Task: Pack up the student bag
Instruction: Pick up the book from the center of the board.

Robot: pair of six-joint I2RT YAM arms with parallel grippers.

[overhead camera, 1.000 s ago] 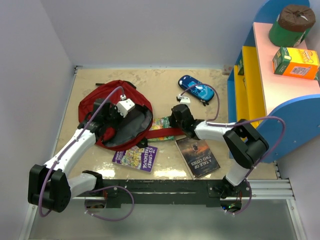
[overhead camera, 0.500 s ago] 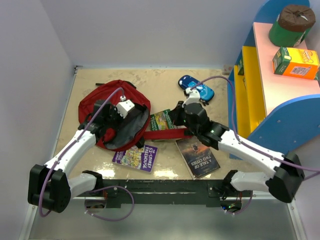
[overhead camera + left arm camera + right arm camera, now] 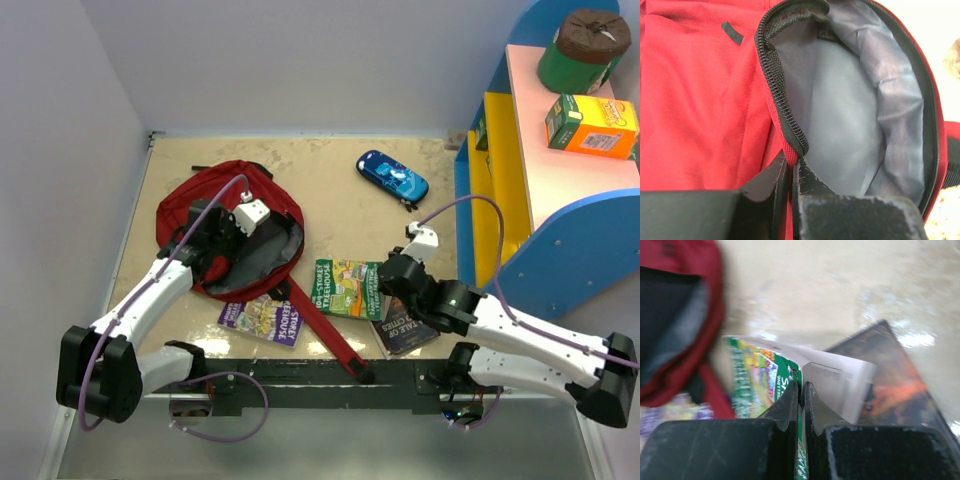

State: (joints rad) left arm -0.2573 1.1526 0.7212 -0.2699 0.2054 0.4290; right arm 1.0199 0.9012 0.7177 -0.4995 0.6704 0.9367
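Progress: green book (image 3: 345,288) slides nearer, right tool (image 3: 801,390) clenched on what looks like its cover; left tool (image 3: 788,165) pinches student bag (image 3: 225,200) open.

Pale lilac walls (image 3: 300,60), beige tabletop (image 3: 330,190), blue-and-yellow shelf (image 3: 500,150)

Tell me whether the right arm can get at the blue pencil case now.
Probably not yet: the right pincer is shut on the green book, though nothing stands between it and the pencil case.
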